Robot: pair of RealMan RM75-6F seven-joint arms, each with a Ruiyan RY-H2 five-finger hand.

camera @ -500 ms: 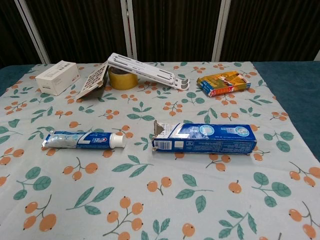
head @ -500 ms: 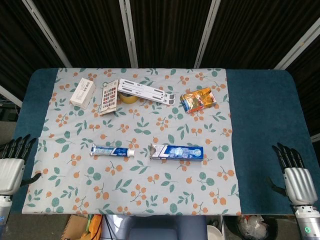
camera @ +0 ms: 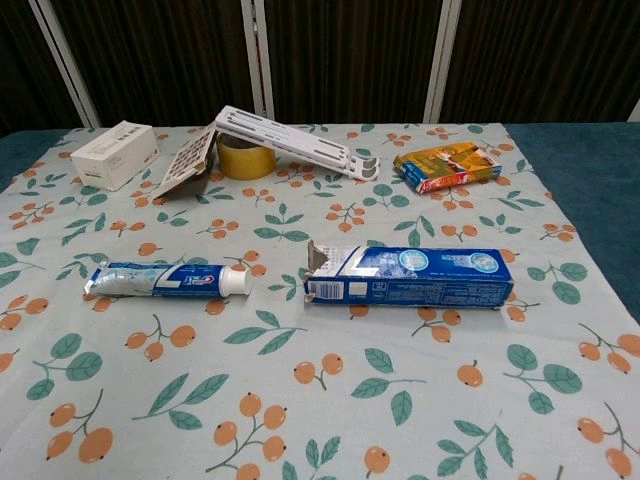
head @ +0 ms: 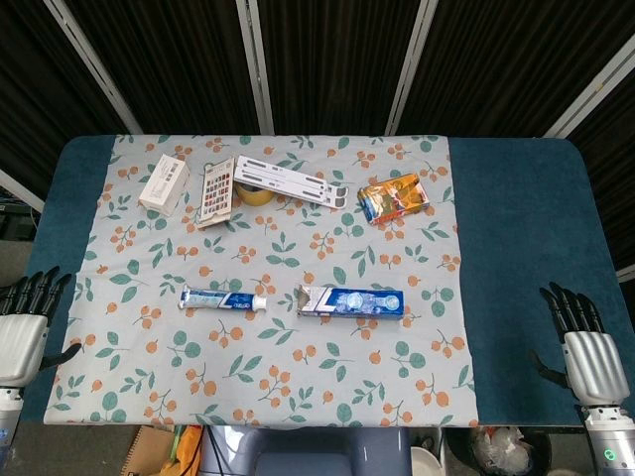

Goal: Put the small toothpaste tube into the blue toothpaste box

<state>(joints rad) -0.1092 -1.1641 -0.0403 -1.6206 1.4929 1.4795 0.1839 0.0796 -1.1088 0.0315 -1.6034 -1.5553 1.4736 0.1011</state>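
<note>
Your small toothpaste tube lies flat on the floral cloth, white cap pointing toward the blue toothpaste box. That box lies lengthwise just beside it, apart, its near flap seemingly open.

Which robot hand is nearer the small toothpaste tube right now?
Left. The left robot hand rests at the table's left edge, slightly below the toothpaste tube. The right robot hand sits at the far right edge, with the blue toothpaste box between it and the tube.
</note>
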